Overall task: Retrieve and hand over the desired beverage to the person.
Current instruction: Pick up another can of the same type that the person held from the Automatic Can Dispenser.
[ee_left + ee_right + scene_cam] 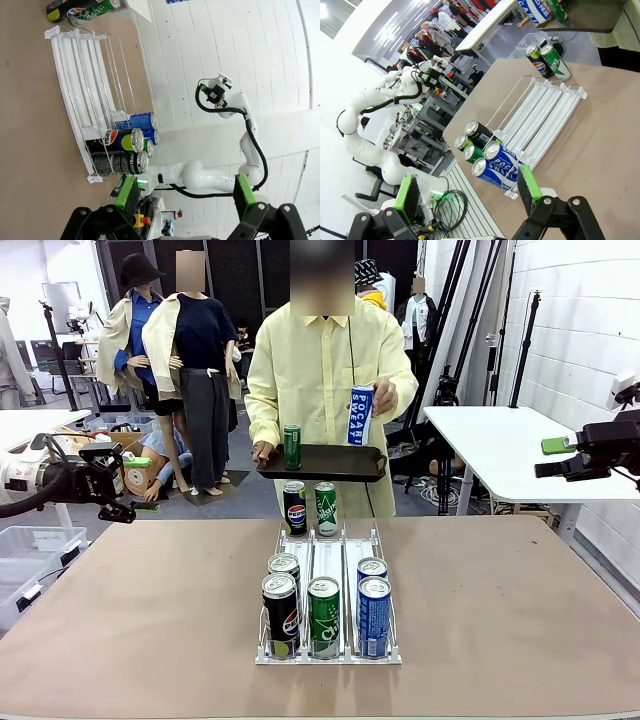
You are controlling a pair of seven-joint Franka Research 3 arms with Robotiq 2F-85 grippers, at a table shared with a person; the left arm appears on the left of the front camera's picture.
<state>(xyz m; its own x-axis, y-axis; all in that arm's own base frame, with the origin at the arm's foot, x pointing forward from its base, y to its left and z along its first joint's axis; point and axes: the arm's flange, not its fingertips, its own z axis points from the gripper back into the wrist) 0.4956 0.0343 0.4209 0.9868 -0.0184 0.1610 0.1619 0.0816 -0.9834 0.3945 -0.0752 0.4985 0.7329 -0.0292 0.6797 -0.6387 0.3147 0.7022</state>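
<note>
Left gripper (185,195): jaws wide, nothing btwn the green pads (127,192), hanging off to the left of the surface (520,620). Right gripper (468,192): same, wide & empty, up high at the right, well apart from the cans. Both wrist views look at the rack (328,585), mid-surface.

Rack has 3 lanes. Near end: black Pepsi can (280,605) in the left lane, green can (323,612) in the middle, blue can (374,612) in the right. 1 more can stands behind the black one & 1 behind the blue one. At the rack's far end stand 2 more: a Pepsi (294,506) & a Sprite (326,508).

Person (320,360) stands at the far side w/ a dark tray (340,465) carrying a slim green can (292,446). The other hand (383,395) holds up a blue Pocari Sweat can (361,415).

Step, as I read it: request stage, no reach begun. Prob. the raised can signals the wanted drink, so target = blue can, near end of the right lane.

Nxt move: right arm sits on that side. Bring it down over the blue can, jaws straddling it w/o knocking the green neighbour. Then close, lift clear of the rack's front lip & carry to the tray.
</note>
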